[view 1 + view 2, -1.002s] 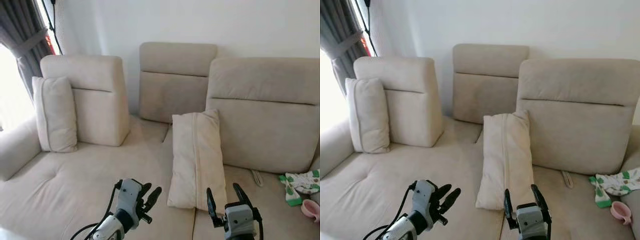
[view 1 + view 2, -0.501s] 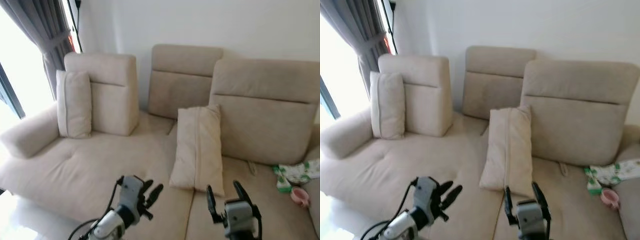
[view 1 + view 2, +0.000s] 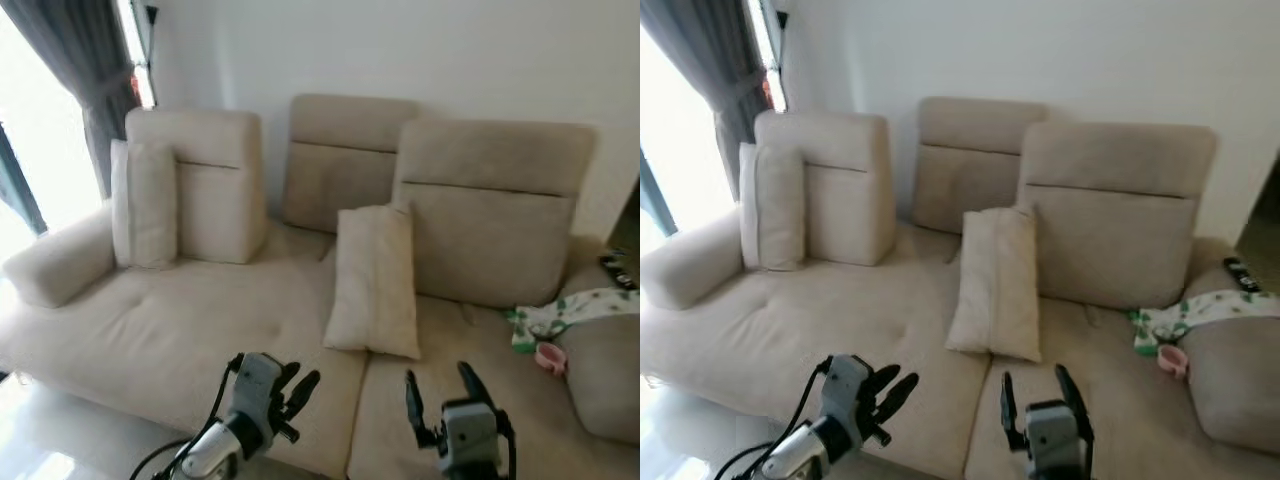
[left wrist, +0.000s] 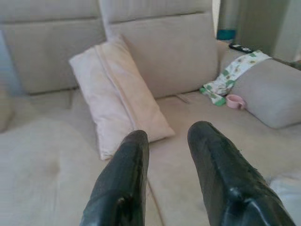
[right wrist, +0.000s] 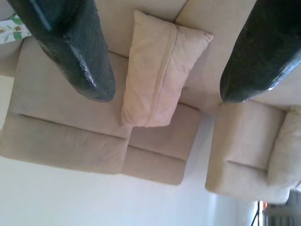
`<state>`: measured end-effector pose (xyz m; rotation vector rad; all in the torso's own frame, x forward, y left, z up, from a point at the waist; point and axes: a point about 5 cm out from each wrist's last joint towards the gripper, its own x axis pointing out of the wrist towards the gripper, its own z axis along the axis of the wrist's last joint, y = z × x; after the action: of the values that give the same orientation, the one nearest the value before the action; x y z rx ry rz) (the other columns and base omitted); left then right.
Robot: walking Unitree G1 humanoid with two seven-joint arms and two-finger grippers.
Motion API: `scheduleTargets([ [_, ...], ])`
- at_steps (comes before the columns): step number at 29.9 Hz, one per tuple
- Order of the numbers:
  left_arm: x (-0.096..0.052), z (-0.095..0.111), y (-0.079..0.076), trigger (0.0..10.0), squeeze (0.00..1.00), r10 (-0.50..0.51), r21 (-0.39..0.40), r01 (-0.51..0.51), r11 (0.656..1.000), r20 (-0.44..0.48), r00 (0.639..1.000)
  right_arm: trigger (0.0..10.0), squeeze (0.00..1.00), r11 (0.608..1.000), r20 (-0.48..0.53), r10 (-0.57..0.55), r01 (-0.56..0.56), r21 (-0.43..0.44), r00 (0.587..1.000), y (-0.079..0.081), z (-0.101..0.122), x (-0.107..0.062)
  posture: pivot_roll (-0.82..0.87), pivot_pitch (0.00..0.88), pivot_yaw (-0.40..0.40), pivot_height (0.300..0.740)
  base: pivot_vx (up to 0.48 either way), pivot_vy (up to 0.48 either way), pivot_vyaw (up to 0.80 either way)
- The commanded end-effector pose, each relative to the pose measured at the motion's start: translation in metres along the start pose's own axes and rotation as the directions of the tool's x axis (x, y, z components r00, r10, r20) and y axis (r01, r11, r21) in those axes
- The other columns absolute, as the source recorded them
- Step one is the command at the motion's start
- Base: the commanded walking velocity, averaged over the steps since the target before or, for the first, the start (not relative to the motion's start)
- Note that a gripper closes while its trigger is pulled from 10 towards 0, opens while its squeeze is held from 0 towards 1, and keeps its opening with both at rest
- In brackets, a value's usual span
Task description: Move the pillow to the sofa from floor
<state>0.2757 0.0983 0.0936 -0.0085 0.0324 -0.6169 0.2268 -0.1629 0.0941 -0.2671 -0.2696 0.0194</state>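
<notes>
On the sofa, far over at nine o'clock, a small cushion leans on the first back rest. Next comes the pillow, near the middle of our view at about twelve o'clock. It stands tilted, its top resting on the big back cushion and its bottom edge on the seat. At three o'clock a green and white cloth lies over the arm, with a little pink cup just beside it.

Down low at seven o'clock we see our left gripper. Its two black fingers have a small gap between them and hold nothing. At five o'clock our right gripper has its fingers spread wide, and it is empty too.

What has changed? A second ago the sofa looked bigger and closer. Now we see more of it, and its right arm has come into view. So we think we have stepped back. The pillow has not moved from its spot. We think the job is done, since the pillow is on the sofa and both grippers are well apart from it.
</notes>
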Motion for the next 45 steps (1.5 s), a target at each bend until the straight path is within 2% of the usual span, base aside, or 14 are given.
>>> scheduleTargets([
  [1,0.0009,-0.0041,-0.0021,10.0,0.00,-0.006,-0.013,0.006,1.000,-0.015,1.000,10.0,0.00,1.000,-0.013,-0.005,0.005,0.004,1.000,-0.0022,-0.0021,0.0001,0.03,0.000,0.070,0.740,0.000,0.000,-0.80],
  [9,0.0014,-0.0045,-0.0017,10.0,0.00,-0.007,-0.014,0.006,1.000,-0.015,1.000,10.0,0.00,1.000,-0.009,-0.002,0.002,-0.001,1.000,-0.0021,-0.0019,0.0009,0.03,0.000,0.069,0.740,0.000,0.000,-0.72],
  [31,0.0022,-0.0042,-0.0018,10.0,0.00,-0.011,-0.004,0.011,1.000,-0.003,1.000,10.0,0.00,1.000,-0.009,0.002,-0.002,-0.001,1.000,-0.0005,-0.0030,0.0018,0.03,0.000,0.070,0.740,0.000,0.000,0.00],
  [45,0.0055,-0.0032,-0.0025,10.0,0.00,-0.024,0.001,0.024,1.000,-0.001,1.000,10.0,0.00,1.000,-0.010,-0.009,0.009,-0.009,1.000,-0.0016,-0.0036,0.0023,0.02,0.000,0.078,0.740,0.000,-0.459,0.00],
])
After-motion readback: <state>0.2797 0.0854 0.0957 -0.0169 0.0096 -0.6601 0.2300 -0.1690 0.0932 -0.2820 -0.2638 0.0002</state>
